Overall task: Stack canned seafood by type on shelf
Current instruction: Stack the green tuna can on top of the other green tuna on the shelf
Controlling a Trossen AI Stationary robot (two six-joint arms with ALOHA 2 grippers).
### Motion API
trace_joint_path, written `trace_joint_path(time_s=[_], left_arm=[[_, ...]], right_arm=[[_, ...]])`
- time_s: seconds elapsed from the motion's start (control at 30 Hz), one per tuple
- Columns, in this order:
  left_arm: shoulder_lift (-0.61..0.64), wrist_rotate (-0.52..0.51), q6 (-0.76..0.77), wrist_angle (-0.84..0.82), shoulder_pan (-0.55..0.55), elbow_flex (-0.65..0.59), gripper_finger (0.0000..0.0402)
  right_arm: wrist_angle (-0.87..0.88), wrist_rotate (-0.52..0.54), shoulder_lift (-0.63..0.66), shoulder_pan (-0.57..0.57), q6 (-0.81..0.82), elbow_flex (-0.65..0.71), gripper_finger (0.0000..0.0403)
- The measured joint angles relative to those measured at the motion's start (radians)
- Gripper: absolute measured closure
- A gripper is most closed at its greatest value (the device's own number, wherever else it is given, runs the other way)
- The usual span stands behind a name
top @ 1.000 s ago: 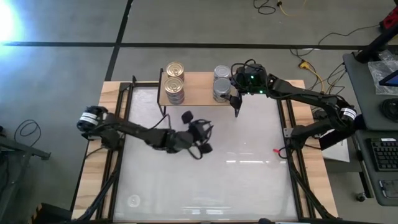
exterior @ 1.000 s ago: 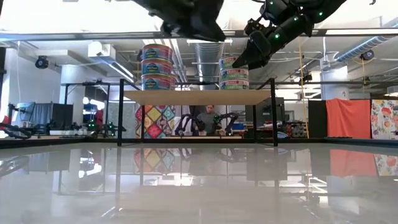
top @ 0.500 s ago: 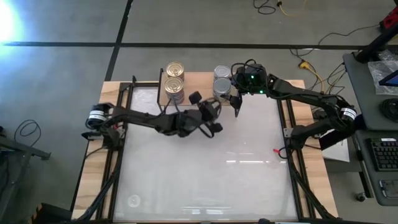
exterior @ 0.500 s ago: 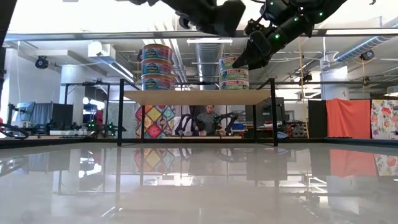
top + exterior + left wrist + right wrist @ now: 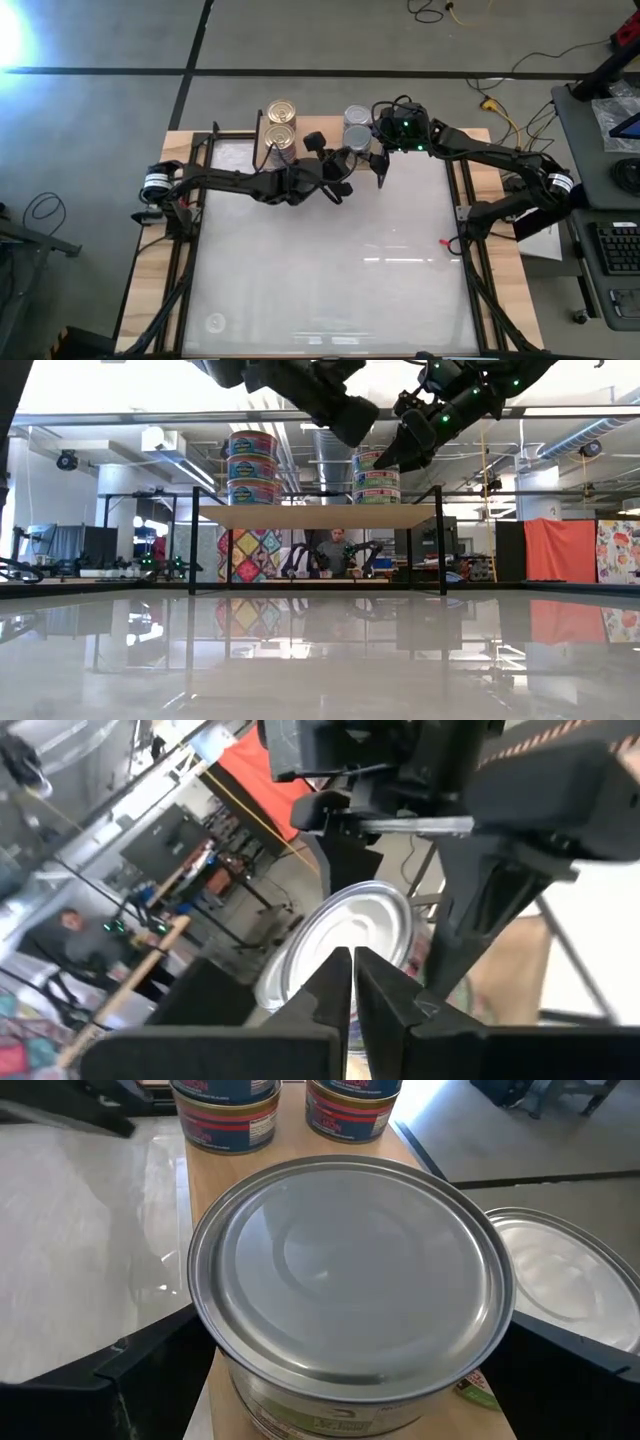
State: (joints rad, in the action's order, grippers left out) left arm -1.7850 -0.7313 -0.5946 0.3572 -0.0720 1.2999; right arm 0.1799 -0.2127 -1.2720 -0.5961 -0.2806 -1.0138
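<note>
Both stacks stand sorted on the shelf (image 5: 315, 152) — the right gripper (image 5: 374, 165) spread around the silver-lidded tins (image 5: 356, 130), the left gripper (image 5: 335, 172) pressed together; little seems left.

Left arm (image 5: 270, 186) hides shelf (image 5: 300, 128) front edge.

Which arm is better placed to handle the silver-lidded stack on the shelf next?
Right. The right gripper is open around the silver-lidded stack on the shelf; the left gripper is shut and empty, beside it.

text: none legible | tin labels (image 5: 225, 1102): print too small to read
</note>
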Motion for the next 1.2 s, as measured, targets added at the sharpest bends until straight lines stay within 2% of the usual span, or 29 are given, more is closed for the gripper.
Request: trace_joint_path(time_s=[0.3, 0.4, 0.5, 0.7, 0.9, 1.1, 1.2], left_arm=[[-0.011, 0.017, -0.191, 0.003, -0.030, 0.027, 0.0401], [-0.050, 0.017, -0.271, -0.010, -0.034, 0.066, 0.0401], [-0.104, 0.018, -0.352, -0.091, -0.035, 0.135, 0.0401], [-0.175, 0.016, -0.304, -0.293, -0.037, 0.293, 0.0401], [-0.208, 0.008, -0.267, -0.444, -0.037, 0.392, 0.0401], [-0.215, 0.023, -0.252, -0.491, -0.042, 0.449, 0.0401], [-0.213, 0.085, -0.214, -0.503, -0.063, 0.463, 0.0401]], right_arm=[[0.001, 0.000, 0.000, 0.000, 0.004, 0.000, 0.0003], [0.002, 0.003, 0.000, 0.000, 0.017, 0.000, 0.0003], [0.003, 0.003, 0.000, 0.000, 0.022, 0.000, 0.0003], [0.007, 0.003, 0.000, 0.000, 0.037, 0.001, 0.0003], [0.018, 0.003, 0.000, 0.000, 0.038, 0.001, 0.0003], [0.020, 0.004, 0.000, 0.000, 0.044, 0.001, 0.0003], [0.022, 0.003, 0.000, 0.000, 0.049, 0.002, 0.0003]])
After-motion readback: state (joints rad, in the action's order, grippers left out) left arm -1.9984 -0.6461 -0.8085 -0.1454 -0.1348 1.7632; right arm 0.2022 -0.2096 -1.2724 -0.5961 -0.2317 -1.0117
